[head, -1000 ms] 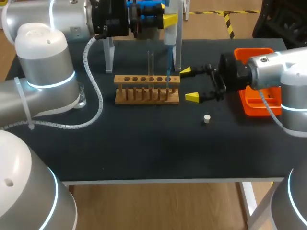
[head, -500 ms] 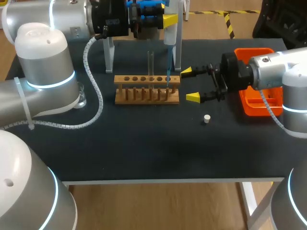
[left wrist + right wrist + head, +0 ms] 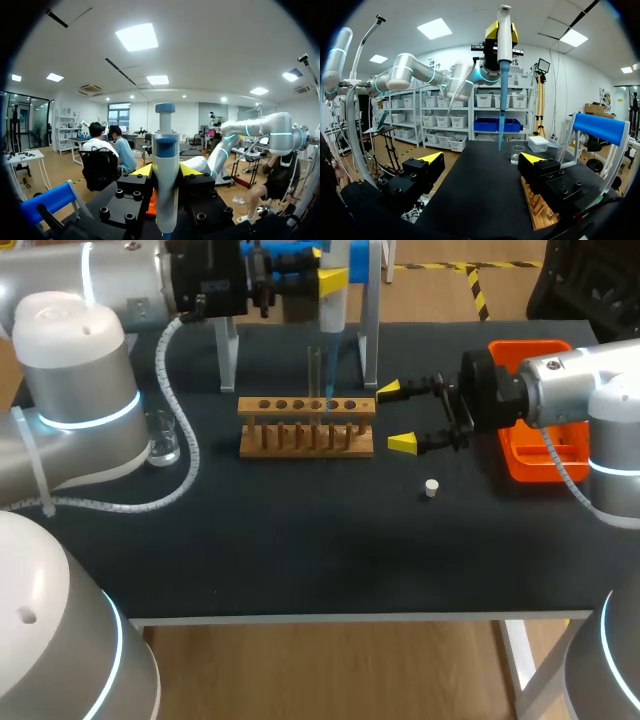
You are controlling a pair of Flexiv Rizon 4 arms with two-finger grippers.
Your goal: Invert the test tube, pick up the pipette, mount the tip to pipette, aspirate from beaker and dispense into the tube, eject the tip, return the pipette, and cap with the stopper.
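My left gripper (image 3: 330, 280) is shut on the white pipette (image 3: 335, 295), which hangs upright above the back of the table. Its blue tip (image 3: 327, 390) points down at the wooden rack (image 3: 307, 430), just right of the clear test tube (image 3: 313, 370) standing in it. In the left wrist view the pipette (image 3: 165, 185) sits between the yellow fingertips (image 3: 144, 170). My right gripper (image 3: 397, 417) stands open and empty just right of the rack. From the right wrist view the pipette (image 3: 504, 50) hangs ahead of my open right gripper (image 3: 482, 159). The white stopper (image 3: 431, 488) lies on the mat.
A glass beaker (image 3: 160, 437) stands left of the rack, beside my left arm's elbow. An orange tray (image 3: 535, 455) sits at the right edge under my right arm. The pipette stand (image 3: 371, 315) rises behind the rack.
My left arm has swung left with the pipette, bringing its tip from the rack's right end towards the test tube and uncovering the beaker. The right gripper has stayed open and nearly still.
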